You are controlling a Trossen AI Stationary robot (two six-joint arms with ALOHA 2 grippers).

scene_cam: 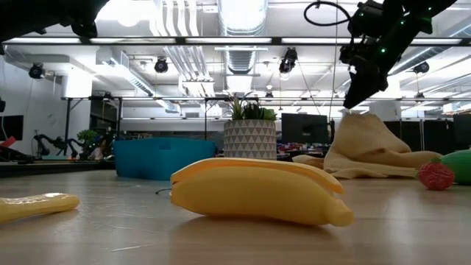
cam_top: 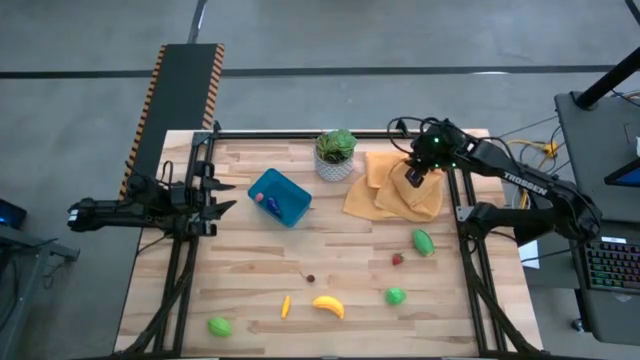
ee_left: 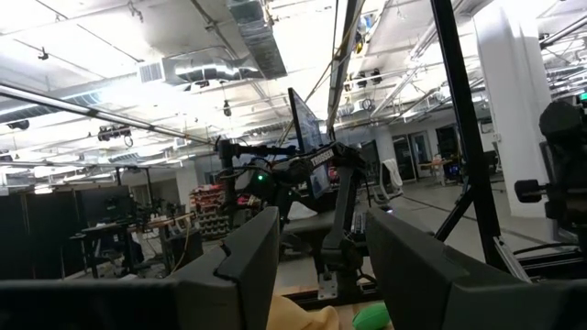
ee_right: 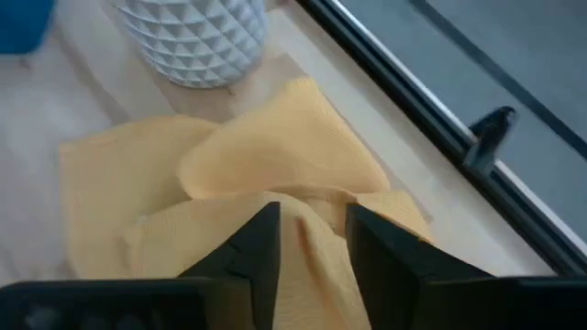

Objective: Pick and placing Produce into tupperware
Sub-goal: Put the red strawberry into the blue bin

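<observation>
1. High view alone lays out the whole table: the blue tupperware sits left of the white-potted plant at the far middle, with a small purple piece and a tiny red speck inside it.
2. Same view shows the loose produce along the near half: a banana, a small orange-yellow piece, a green piece at the near left, two more green pieces on the right, a red piece and a tiny brown one.
3. Right claw hangs over the crumpled orange-yellow cloth at the far right, beside the plant.
4. Right wrist view shows what the overhead one cannot: the two dark fingers stand a narrow way apart just above a fold of cloth, with nothing between them; whether they touch the cloth cannot be told.
5. Left claw waits at the table's left edge, well apart from the tupperware; the left wrist view shows its fingers partly parted and empty, looking across at the other arm.
6. Low view puts the banana closest and largest, the tupperware and plant pot behind it, and the right claw raised above the heaped cloth.
</observation>
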